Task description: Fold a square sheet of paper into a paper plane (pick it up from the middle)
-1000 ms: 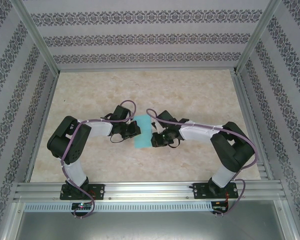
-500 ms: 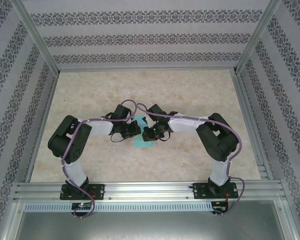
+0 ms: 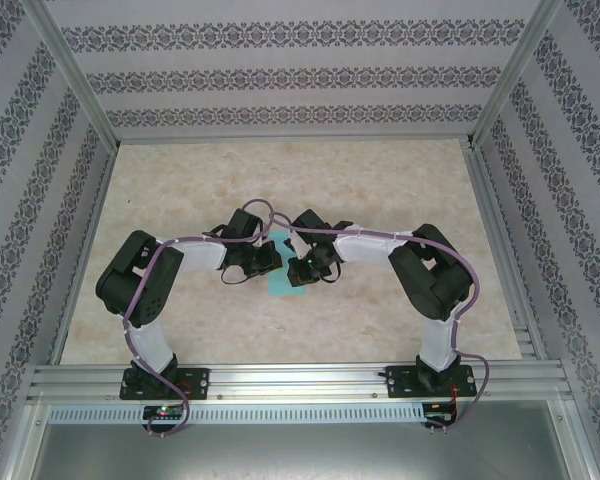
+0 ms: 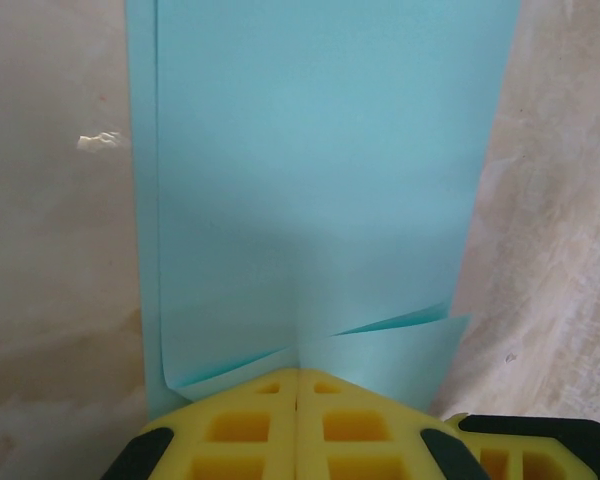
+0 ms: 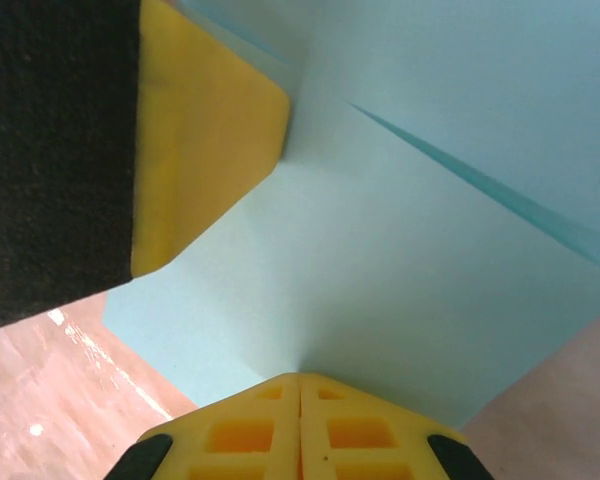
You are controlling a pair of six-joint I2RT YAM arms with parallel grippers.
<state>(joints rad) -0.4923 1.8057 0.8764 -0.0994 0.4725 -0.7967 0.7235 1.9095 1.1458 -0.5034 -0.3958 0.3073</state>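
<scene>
The square sheet of paper [image 3: 278,287] is turquoise and lies folded at the table's middle, with only a small patch showing between the two wrists. My left gripper [image 3: 272,256] is shut, its yellow fingertips [image 4: 298,372] pinching the near edge of the sheet [image 4: 320,180], where two layered flaps and a crease meet. My right gripper [image 3: 300,272] is shut too, and its tips [image 5: 299,378] press on the paper's folded flap. The left gripper's yellow finger [image 5: 205,130] sits close by on the same sheet.
The marbled beige tabletop [image 3: 380,190] spreads wide behind and beside the arms. Patterned walls and an aluminium frame [image 3: 280,380] enclose it. Both wrists crowd together at the centre, cables looping over them.
My right arm has swung left towards the left gripper, over the paper, which has stayed in place. The visible turquoise strip has shrunk to a small patch. The left arm has stayed put.
</scene>
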